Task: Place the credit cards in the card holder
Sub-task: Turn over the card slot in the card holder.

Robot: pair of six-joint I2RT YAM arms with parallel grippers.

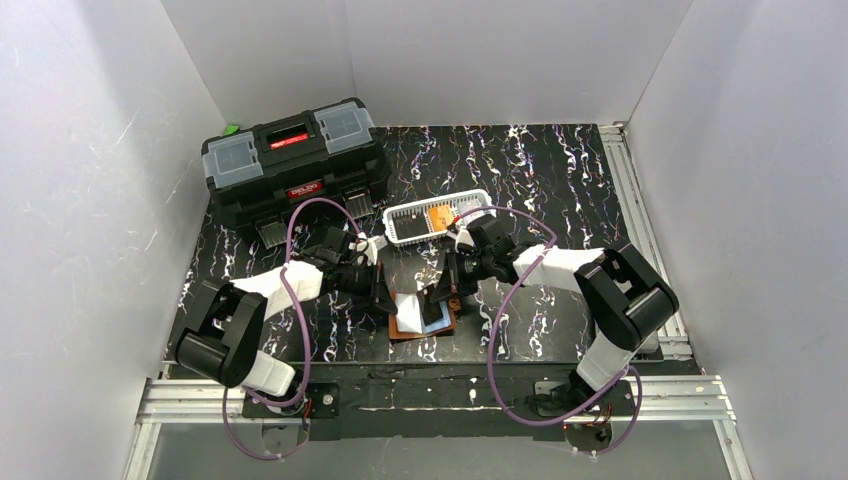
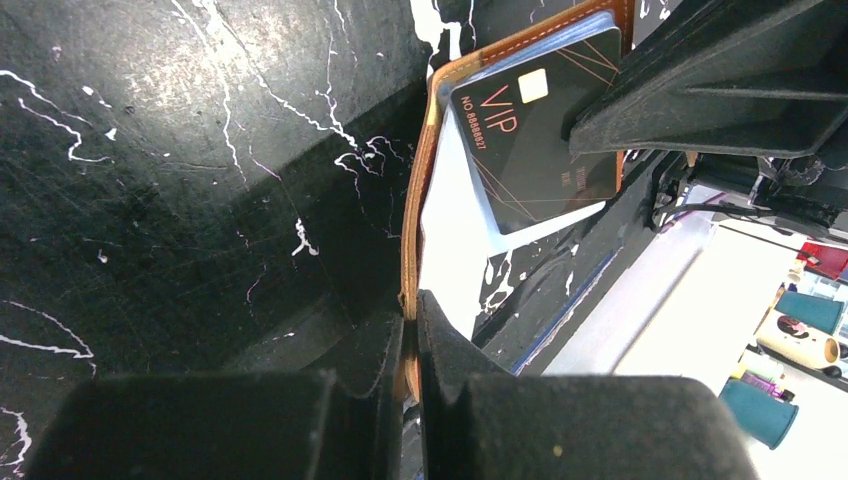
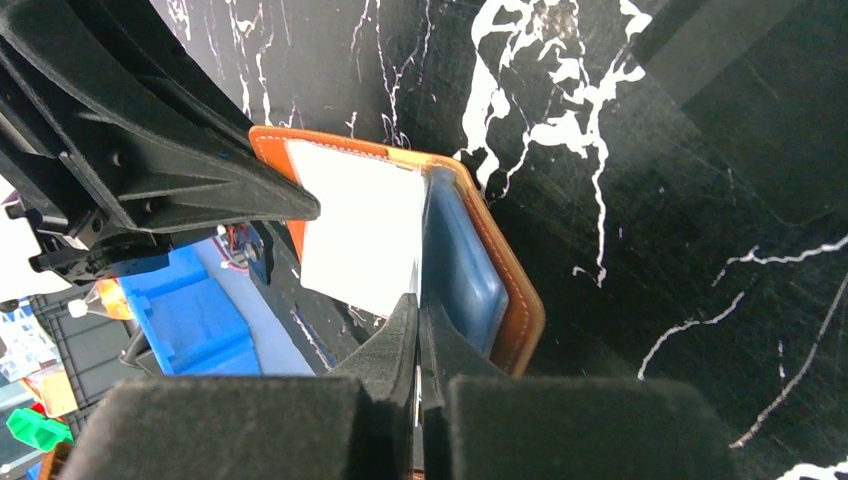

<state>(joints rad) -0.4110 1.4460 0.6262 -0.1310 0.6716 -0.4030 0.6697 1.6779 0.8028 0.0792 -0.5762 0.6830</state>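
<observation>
- You are working on a black surface veined with white like marble, boxed in by plain white walls on three sides.
- Bare metal rails run along its right side and near edge.
- At the back left you have a black toolbox with two grey lid compartments. Its red labels carry white writing too small to read.
- Just right of it sits a white slotted basket with an orange card lying inside.
- The card holder lies open near the front centre of the surface, between your two arms. It is brown leather with pale stitching and a blue pocket inside.
- Your left claw is clenched on the leather edge of the card holder.
- Your right claw is pinched tight on a dark card, which the right wrist view shows edge-on, and this card lies over the open holder.
- On that card you can read "VIP" in orange-red, with a smaller line starting "NO" and a run of eights, beside a pale chip square.
</observation>
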